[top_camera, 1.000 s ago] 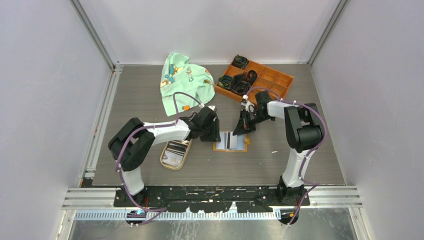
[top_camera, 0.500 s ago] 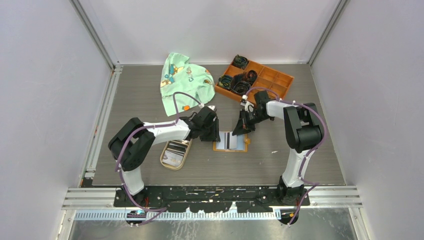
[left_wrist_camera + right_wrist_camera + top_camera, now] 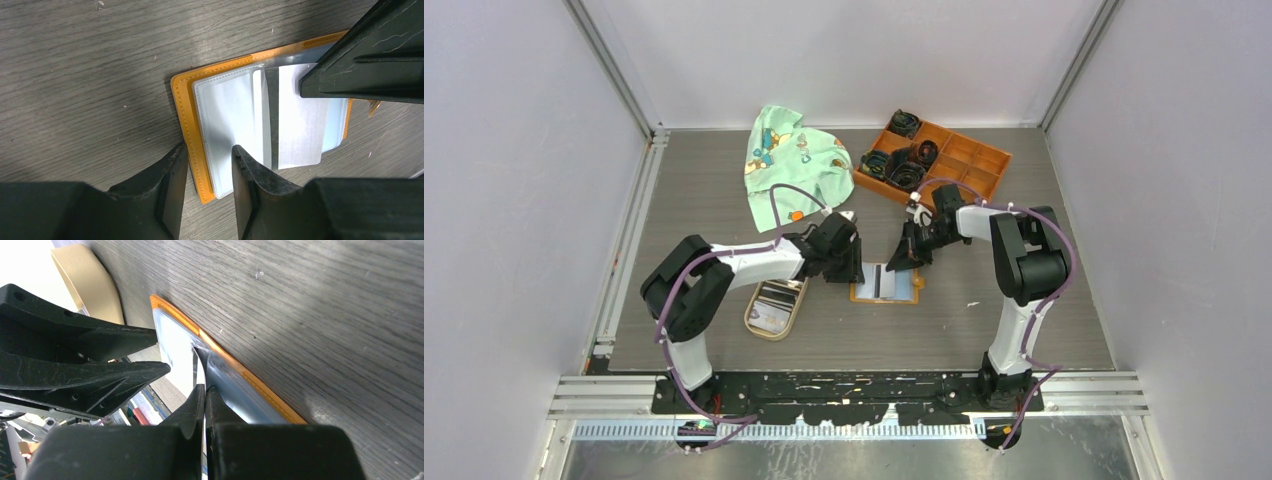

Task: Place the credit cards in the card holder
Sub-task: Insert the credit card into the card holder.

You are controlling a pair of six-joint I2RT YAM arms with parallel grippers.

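Lying open and flat on the table (image 3: 1024, 320): card holder (image 3: 886, 284), orange, clear sleeves upward. Credit card (image 3: 295, 120), dark-striped, sits partly inside a sleeve; right gripper (image 3: 205, 387) closed tight, apparently pinching its edge. Left gripper (image 3: 207, 152), jaws half apart, straddles the holder's left edge, gripping nothing. Spare cards (image 3: 774, 300) in tan dish (image 3: 752, 318), just left.

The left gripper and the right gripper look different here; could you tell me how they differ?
The left gripper stands open, straddling the card holder's orange edge; the right gripper is shut on a credit card. The left gripper meets the holder at its outer border, whereas the right gripper reaches over its clear sleeves. Both hang low over the open card holder.
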